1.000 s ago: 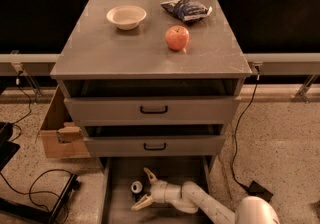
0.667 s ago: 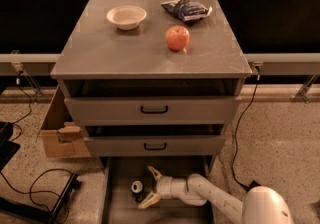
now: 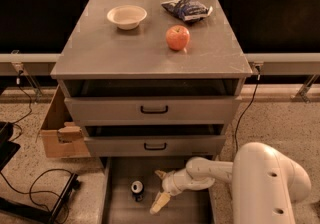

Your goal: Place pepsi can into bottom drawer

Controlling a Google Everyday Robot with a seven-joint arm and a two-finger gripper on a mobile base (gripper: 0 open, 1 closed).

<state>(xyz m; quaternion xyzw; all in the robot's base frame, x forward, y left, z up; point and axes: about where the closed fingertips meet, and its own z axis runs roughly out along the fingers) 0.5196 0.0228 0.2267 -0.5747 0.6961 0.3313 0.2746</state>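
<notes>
The pepsi can (image 3: 137, 188) stands upright on the floor of the bottom drawer (image 3: 122, 212), which is pulled out at the foot of the cabinet. My gripper (image 3: 159, 189) is inside the drawer, just right of the can and apart from it. Its two pale fingers (image 3: 159, 202) are spread open and hold nothing. My white arm runs off to the right, to the large white body at the lower right.
The grey cabinet top (image 3: 115, 50) holds a white bowl (image 3: 127, 16), an apple (image 3: 178, 37) and a blue-and-white snack bag (image 3: 187, 9). Two drawers with black handles (image 3: 154, 110) sit above the bottom drawer. A cardboard box (image 3: 60, 135) and black cables (image 3: 35, 188) lie on the floor at left.
My gripper has drawn back to the right, away from the can it was around. The can stays standing in the bottom drawer.
</notes>
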